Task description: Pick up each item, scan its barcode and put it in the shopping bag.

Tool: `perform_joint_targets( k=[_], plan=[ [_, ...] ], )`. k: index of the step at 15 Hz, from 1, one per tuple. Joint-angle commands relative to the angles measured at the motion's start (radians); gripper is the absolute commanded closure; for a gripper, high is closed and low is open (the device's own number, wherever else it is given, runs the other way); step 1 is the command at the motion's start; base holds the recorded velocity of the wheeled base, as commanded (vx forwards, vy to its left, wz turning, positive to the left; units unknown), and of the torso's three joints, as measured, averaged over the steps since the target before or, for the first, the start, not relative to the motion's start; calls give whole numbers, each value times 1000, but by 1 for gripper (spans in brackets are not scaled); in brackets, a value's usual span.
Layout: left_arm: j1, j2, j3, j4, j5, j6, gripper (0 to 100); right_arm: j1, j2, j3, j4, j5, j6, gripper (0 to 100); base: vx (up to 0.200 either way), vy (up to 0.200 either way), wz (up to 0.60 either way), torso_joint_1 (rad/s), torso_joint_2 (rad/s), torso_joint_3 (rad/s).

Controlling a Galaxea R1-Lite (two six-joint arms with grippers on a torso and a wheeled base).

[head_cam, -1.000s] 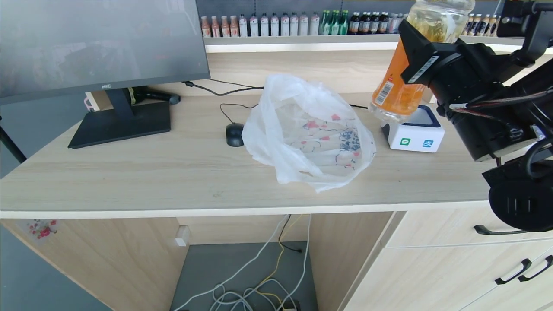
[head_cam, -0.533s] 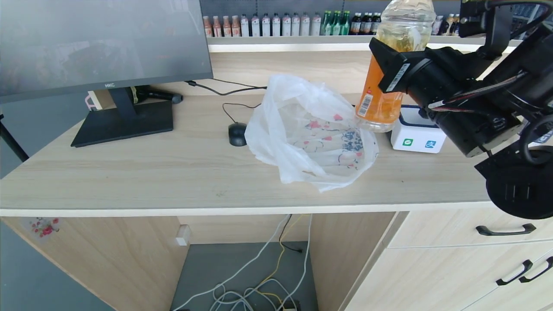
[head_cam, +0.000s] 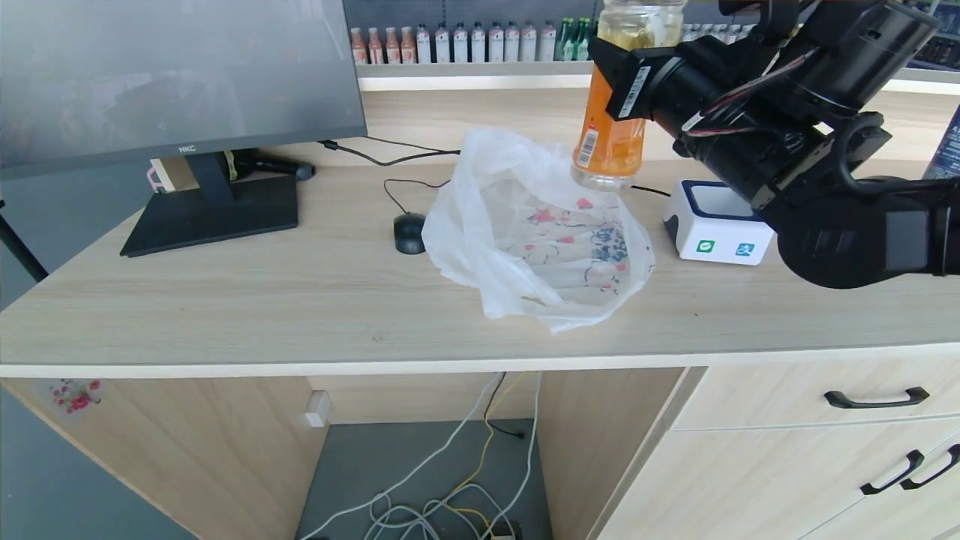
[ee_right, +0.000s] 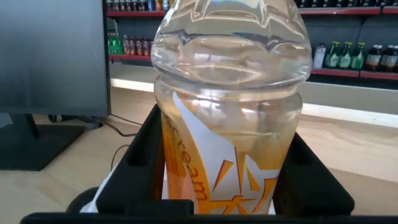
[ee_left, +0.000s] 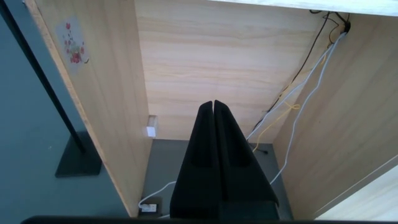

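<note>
Swung left off the scanner [head_cam: 716, 225], the right gripper [head_cam: 626, 71] clamped the bottle [head_cam: 609, 139] over the shopping bag [head_cam: 517, 225]; bagging needed lowering, then release

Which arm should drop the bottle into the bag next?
Right: its tool grips the orange drink bottle just above the shopping bag rim. The left tool hangs shut below the counter.

- The right arm [head_cam: 832, 225] reaches in from the right, its wrist raised above the tabletop and pointing left
- The right gripper [head_cam: 621, 71] has its jaws clamped on either side of the bottle [head_cam: 606, 146], holding it roughly upright
- The left gripper [ee_left: 214, 113] hangs below tabletop height, jaws pressed together with nothing between them
</note>
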Motion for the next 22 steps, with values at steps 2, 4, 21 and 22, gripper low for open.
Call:
perform_joint_targets(
  k=[2,4,21,22],
  plan=[
    [0,0,0,0,0,0,100,44,140,-117,6,1,-1,100,0,0,0,0,0,0],
    [0,0,0,0,0,0,100,45,199,-189,6,1,1,100,0,0,0,0,0,0],
    [0,0,0,0,0,0,100,41,300,-202,-4,24,9,100,0,0,0,0,0,0],
    [0,0,0,0,0,0,100,42,311,-201,-9,24,10,100,0,0,0,0,0,0]
  ],
)
